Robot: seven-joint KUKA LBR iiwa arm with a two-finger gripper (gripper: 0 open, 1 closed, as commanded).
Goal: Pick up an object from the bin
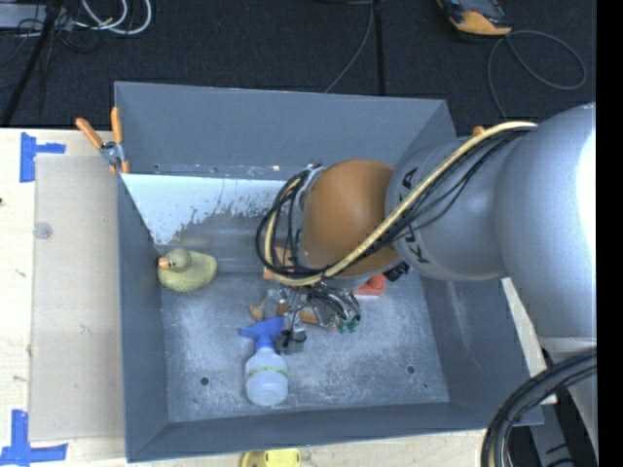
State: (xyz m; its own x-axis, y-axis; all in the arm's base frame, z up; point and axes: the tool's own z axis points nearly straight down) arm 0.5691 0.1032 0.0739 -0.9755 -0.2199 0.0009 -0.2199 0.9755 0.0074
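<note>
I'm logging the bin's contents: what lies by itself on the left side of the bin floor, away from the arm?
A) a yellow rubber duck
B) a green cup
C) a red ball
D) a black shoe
A: a yellow rubber duck sits alone on the left of the bin floor, while the end effector is down near the middle, beside the blue head of a spray bottle.

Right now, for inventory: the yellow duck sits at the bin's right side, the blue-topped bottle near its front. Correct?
No: the camera view shows the yellow duck at the left side of the bin; the blue-topped bottle is near its front.
</note>
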